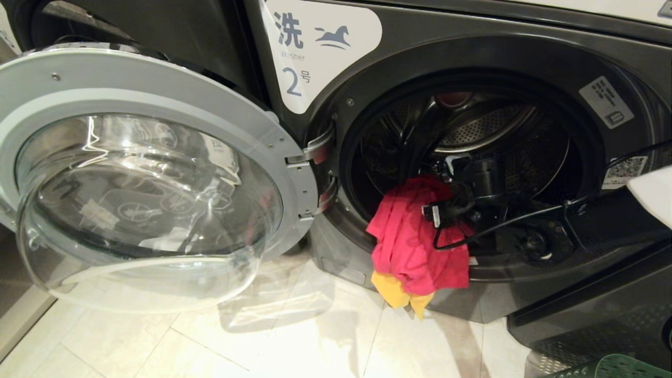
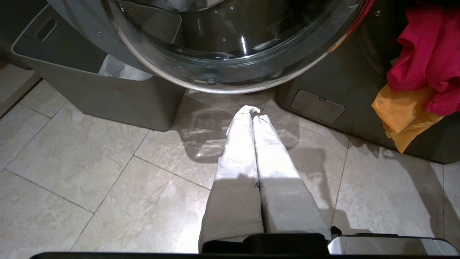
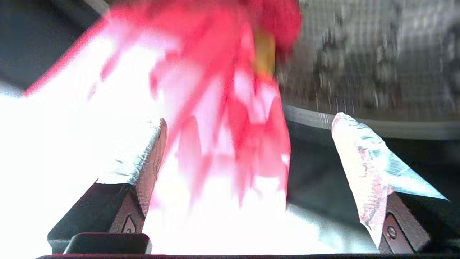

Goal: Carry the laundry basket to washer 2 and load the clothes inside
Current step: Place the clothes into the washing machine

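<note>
Grey bin (image 2: 107,100) w/ white bag behind open washer door (image 1: 157,173).

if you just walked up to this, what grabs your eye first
The bright pink-red garment draped over the lip of washer 2, half in and half out of the drum, with a yellow-orange cloth hanging below it toward the floor. The right gripper is inside the opening beside the garment, fingers spread apart. To the left, the big glass door stands swung wide open.
</note>
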Tool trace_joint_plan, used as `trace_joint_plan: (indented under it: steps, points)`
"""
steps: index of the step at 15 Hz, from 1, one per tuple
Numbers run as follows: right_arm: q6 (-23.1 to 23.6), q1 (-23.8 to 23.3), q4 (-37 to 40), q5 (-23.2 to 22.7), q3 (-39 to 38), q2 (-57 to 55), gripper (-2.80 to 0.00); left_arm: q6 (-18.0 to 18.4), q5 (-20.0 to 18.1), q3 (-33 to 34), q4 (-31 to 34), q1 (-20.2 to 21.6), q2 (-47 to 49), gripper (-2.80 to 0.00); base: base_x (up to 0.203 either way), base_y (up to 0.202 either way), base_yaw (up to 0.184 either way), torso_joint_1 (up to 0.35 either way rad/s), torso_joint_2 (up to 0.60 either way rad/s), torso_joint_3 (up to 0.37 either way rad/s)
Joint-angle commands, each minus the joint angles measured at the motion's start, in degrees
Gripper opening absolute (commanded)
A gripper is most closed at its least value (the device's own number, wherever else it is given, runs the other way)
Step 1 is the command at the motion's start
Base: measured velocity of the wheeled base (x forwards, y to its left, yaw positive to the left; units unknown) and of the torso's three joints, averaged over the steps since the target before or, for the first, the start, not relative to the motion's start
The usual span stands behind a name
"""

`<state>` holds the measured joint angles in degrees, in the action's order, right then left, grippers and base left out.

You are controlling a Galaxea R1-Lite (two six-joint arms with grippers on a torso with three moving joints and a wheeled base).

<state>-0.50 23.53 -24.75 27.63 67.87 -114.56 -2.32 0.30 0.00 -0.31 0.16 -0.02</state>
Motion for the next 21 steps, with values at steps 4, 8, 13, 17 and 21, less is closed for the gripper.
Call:
trace_joint_plan:
  steps: [4, 8, 13, 17, 21]
  points:
    - [-11.4, 4.81, 12.45, 0.8, -1.35, 3.64, 0.0, -0.05, 0.05, 0.0, -0.04, 0.02, 0.02, -2.8, 0.0, 0.0, 0.0, 0.0, 0.0, 0.0]
    - [-28.47, 6.73, 17.51, 0.89, 0.06, 0.47, 0.0, -0.05, -0.03, 0.0, -0.04, 0.02, 0.02, -2.8, 0.0, 0.0, 0.0, 0.0, 0.0, 0.0]
    - [-36.54, 5.77, 20.28, 0.22, 5.38, -9.35, 0.0, -0.05, 0.05, 0.0, -0.04, 0.02, 0.02, -2.8, 0.0, 0.0, 0.0, 0.0, 0.0, 0.0]
    - [-37.54, 4.39, 20.56, -4.31, 13.68, -15.4, 0.0, -0.05, 0.05, 0.0, -0.04, 0.02, 0.02, -2.8, 0.0, 0.0, 0.0, 0.0, 0.0, 0.0]
    - [-37.31, 2.89, 21.43, -4.68, 18.75, -20.91, 0.0, -0.05, -0.03, 0.0, -0.04, 0.02, 0.02, -2.8, 0.0, 0.0, 0.0, 0.0, 0.0, 0.0]
